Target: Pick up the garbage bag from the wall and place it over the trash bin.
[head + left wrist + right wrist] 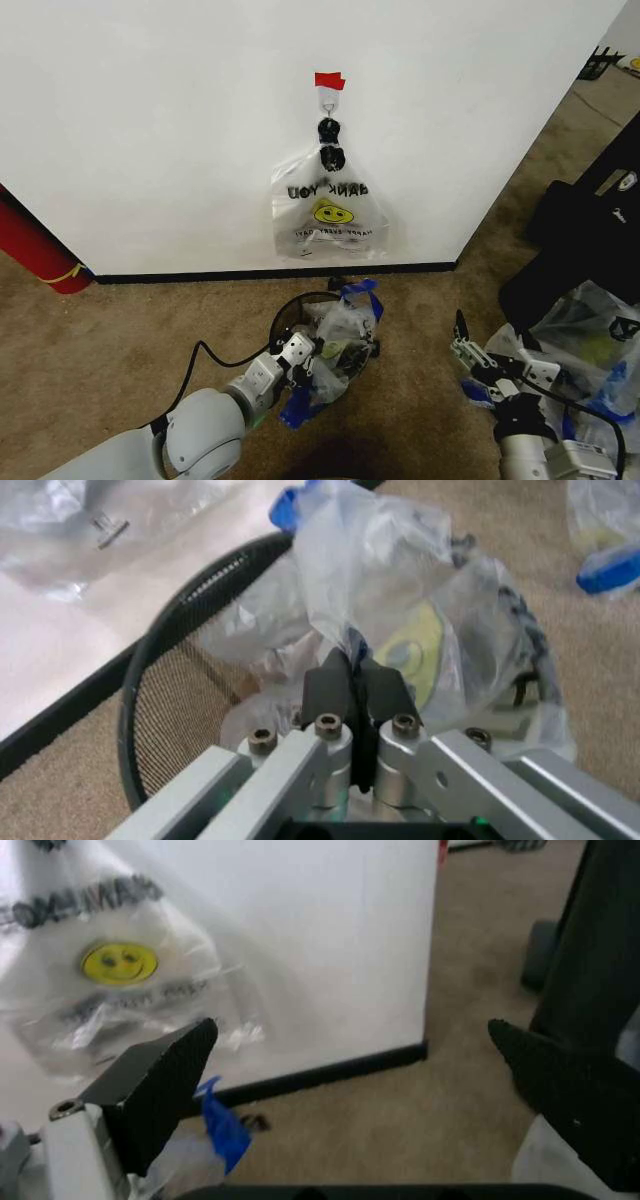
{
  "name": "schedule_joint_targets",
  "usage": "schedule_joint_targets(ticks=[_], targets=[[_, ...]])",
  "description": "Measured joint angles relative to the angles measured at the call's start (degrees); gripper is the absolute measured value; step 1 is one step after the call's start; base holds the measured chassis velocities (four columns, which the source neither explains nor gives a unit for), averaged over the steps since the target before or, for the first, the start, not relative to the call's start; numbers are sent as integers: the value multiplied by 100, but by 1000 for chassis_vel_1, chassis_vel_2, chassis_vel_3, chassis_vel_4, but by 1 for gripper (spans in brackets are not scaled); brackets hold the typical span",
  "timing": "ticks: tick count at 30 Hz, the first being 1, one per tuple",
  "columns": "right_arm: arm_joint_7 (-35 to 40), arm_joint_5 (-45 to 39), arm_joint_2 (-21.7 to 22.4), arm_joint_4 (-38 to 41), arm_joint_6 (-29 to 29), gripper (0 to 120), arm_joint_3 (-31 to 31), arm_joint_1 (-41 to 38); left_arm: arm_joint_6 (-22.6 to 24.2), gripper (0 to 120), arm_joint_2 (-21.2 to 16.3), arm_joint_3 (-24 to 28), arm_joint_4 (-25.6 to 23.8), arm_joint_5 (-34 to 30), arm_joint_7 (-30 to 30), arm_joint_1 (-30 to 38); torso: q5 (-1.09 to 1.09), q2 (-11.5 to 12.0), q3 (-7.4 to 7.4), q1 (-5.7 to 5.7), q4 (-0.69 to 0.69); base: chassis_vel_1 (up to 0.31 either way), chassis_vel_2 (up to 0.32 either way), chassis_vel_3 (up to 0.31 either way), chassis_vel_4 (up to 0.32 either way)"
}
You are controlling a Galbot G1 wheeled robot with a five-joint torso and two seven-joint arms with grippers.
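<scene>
L gripper [303, 362] clenched on garbage bag [340, 330], lower centre of head frame, draping it over trash bin [285, 315] so plastic spreads across rim. L wrist view alone shows pads pinching film. R gripper [470, 355] lower right, spread wide, moving; smiley bag [328, 215] hangs on wall [150, 120]

Head view: high, looking forward and down at the wall [150, 130] and carpet, both arms low in frame. Left wrist view: very near, over the left hand [355, 676] into the trash bin [160, 705]. Right wrist view: low, between open fingers [160, 1087], toward the wall. Head and right wrist views share the smiley-face bag [328, 215].
</scene>
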State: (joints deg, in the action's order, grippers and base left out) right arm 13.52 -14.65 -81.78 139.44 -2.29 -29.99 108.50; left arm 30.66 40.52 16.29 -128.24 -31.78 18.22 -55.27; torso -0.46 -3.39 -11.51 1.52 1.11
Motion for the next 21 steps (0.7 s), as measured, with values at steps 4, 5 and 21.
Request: schedule_joint_targets(ticks=[4, 5, 21], targets=[[-11, -264, 205, -131, -216, 100, 112, -83, 1, 0, -13, -53, -94, -87, 36, 3, 1, 0, 0, 0, -1, 0, 0, 0, 0], [-15, -303, 268, -170, -310, 100, 189, -114, 6, 0, -16, -51, -109, -125, 39, 23, 1, 0, 0, 0, -2, 0, 0, 0, 0], [-14, -959, 845, -1137, -1301, 100, 1075, -1250, 21, 0, -9, 160, 16, -370, 39, 342, 0, 0, -1, 0, 1, 0, 0, 0, 0]])
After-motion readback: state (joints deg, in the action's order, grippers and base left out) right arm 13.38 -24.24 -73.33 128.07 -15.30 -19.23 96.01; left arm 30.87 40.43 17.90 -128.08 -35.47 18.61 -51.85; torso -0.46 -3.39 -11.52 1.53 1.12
